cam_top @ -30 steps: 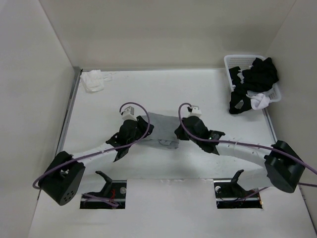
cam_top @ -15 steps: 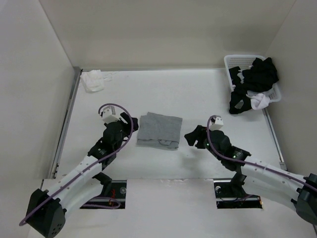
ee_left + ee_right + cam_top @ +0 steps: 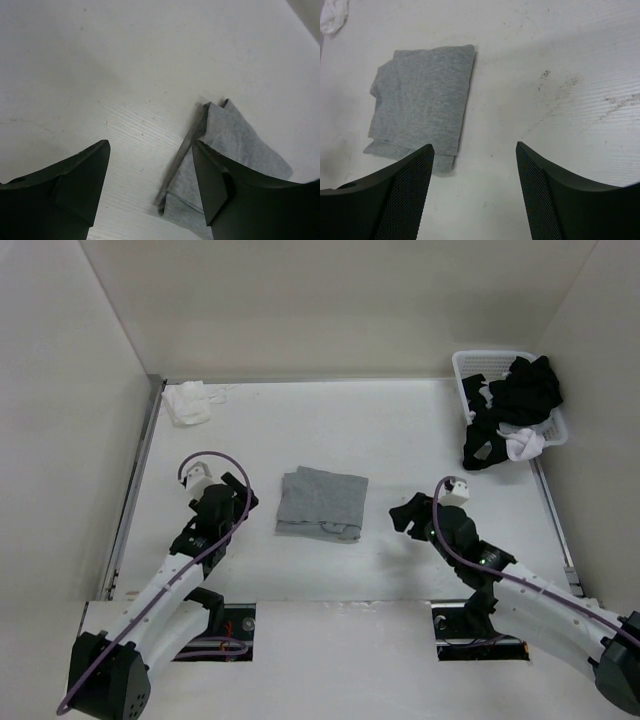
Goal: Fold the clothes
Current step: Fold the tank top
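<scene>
Top external view, folded grey tank top (image 3: 321,504) flat at centre frame on the white table (image 3: 350,430), left gripper (image 3: 238,498) just left of it, jaws spread wide, empty, right gripper (image 3: 406,515) at its right, likewise spread, neither touching the fabric, white basket (image 3: 462,365) upper right.

You have one folded grey top (image 3: 321,504) on one table (image 3: 330,430). Two grippers flank the top: the left gripper (image 3: 238,492) and the right gripper (image 3: 404,515). Beyond the top to the left lies one small white cloth (image 3: 187,402). Beyond it to the right stands one white basket (image 3: 470,365), holding a black heap (image 3: 525,385) too tangled to count and one white piece (image 3: 527,444).
</scene>
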You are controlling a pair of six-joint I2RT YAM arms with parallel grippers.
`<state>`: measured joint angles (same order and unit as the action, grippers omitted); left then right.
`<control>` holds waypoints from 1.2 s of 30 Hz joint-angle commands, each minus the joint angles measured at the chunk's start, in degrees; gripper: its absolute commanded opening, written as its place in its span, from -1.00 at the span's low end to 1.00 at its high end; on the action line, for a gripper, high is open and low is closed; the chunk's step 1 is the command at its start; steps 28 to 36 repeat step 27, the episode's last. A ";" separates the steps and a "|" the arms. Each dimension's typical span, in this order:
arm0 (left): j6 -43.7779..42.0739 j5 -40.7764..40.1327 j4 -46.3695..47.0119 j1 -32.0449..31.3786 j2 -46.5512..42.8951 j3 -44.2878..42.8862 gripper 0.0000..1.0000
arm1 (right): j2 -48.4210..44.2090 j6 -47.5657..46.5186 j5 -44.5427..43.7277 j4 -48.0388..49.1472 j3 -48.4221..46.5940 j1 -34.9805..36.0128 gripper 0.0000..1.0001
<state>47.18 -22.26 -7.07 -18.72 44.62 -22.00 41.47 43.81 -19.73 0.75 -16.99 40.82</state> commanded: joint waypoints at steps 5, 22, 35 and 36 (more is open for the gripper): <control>-0.51 0.90 4.87 -1.36 3.72 -1.64 0.30 | 2.12 0.84 -0.93 3.64 -0.06 -0.70 0.42; -2.71 1.78 7.60 -1.80 4.60 -2.52 0.26 | 2.91 0.22 -1.02 3.64 -1.99 -2.89 0.42; -3.67 1.43 8.12 -3.46 6.09 -3.40 0.26 | 3.00 0.05 -1.45 2.94 -2.60 -3.16 0.46; -3.67 1.43 8.12 -3.46 6.09 -3.40 0.26 | 3.00 0.05 -1.45 2.94 -2.60 -3.16 0.46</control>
